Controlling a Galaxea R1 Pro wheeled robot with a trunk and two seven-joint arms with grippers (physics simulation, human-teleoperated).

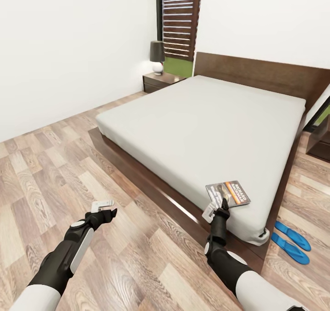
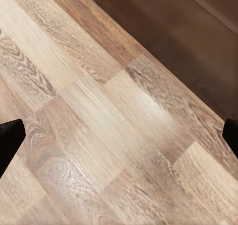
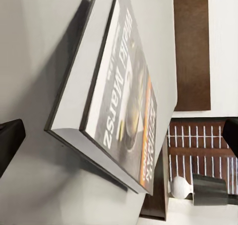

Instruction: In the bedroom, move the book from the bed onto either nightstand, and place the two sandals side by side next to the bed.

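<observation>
The thin dark-covered paperback book [image 1: 228, 193] with an orange band and white lettering lies flat near the foot corner of the plain light-grey mattress of the low dark-brown wooden platform bed [image 1: 201, 118]; in the right wrist view the book [image 3: 116, 93] fills the space between spread black fingertips, its lettering only partly legible. The right gripper [image 1: 219, 209] is parted at the book's edge, not yet clasping it. Two flat bright-blue flip-flop sandals [image 1: 291, 241] lie side by side on the streaky wood-plank floor [image 1: 55, 178] beside the bed's foot corner. The left gripper [image 1: 103, 209] hangs released over the floor. A dark-brown wooden nightstand [image 1: 161, 81] bears a dark-shaded lamp [image 1: 157, 57].
</observation>
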